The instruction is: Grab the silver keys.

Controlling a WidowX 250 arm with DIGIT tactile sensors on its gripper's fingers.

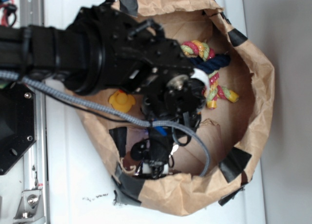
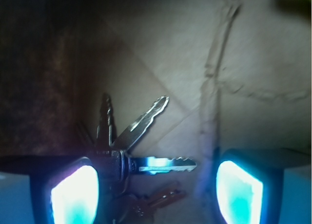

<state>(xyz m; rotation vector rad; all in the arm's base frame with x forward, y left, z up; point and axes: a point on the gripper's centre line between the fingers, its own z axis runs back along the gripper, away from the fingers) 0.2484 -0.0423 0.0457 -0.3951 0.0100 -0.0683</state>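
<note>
**A:** Wrist view first — what does it give us?

**B:** The bunch of shiny silver metal keys (image 2: 139, 151), fanned on a ring with a darker brownish key at about five o'clock of the fan, lies on the creased brown paper floor (image 2: 253, 63). It sits low in the picture, between the two glowing blue-lit fingertips (image 2: 75, 195) of the black gripper (image 2: 156, 192), nearer the one at eight o'clock.

**A:** And the claw?

**B:** Spread wide. One tip is at the lower left, the other at the lower right, with bare paper showing in the gap. The hub of the keys looks touching or just beside the lower-left tip; I can't tell which.

**A:** Anything from the exterior view?

**B:** The black robot arm (image 1: 97, 48) reaches from nine o'clock into the crumpled brown paper basin (image 1: 258, 83) patched with black tape. A yellow rubber duck (image 1: 122, 101) peeks out under the arm, and a navy and multicoloured rope (image 1: 214, 63) lies toward one o'clock. The keys themselves are hidden under the arm there.

**A:** So how far along?

**B:** My judgement — the approach is largely done and the keys are bracketed, but off-centre. Nothing is pinched. Closing on the bunch and lifting it are left.
</note>
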